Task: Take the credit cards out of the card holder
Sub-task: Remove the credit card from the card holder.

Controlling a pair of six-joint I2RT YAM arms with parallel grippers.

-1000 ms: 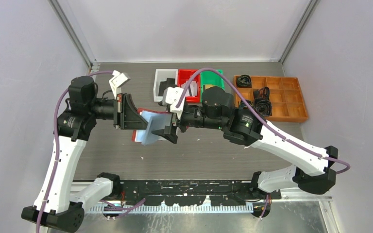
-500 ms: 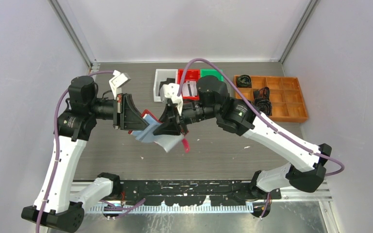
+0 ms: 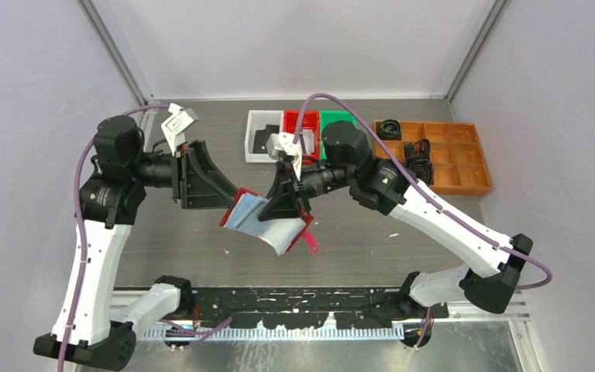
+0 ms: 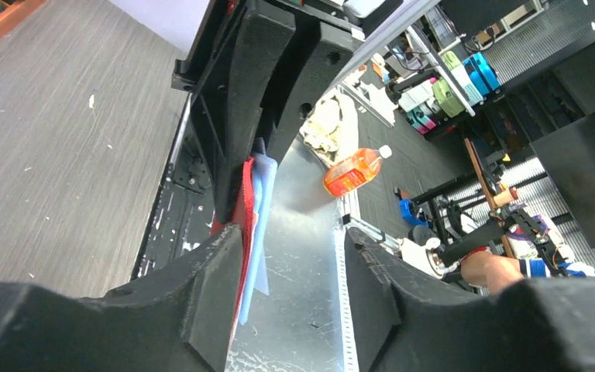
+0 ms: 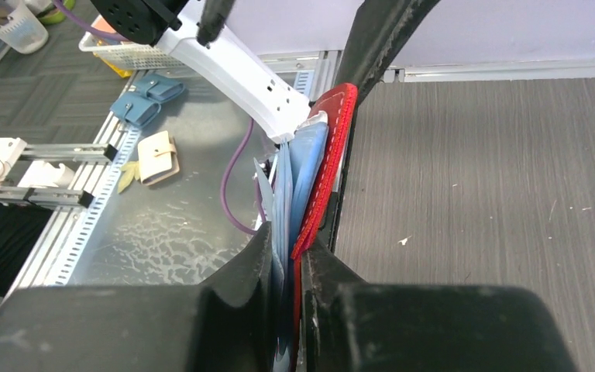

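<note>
The red card holder hangs above the table's middle with its pale blue inner pages fanned out. My right gripper comes in from the right and is shut on it; in the right wrist view the red cover and blue pages are pinched between the two fingers. My left gripper is open just left of the holder. In the left wrist view the holder's red edge rests against the inside of one finger, with a wide gap to the other. No credit cards can be made out among the pages.
White, red and green bins stand at the back centre. An orange divided tray with black items sits back right. A black rail runs along the near edge between the arm bases.
My right gripper closed on the card holder. My left gripper, shut on it before, opened. The holder swung lower and fanned open.
</note>
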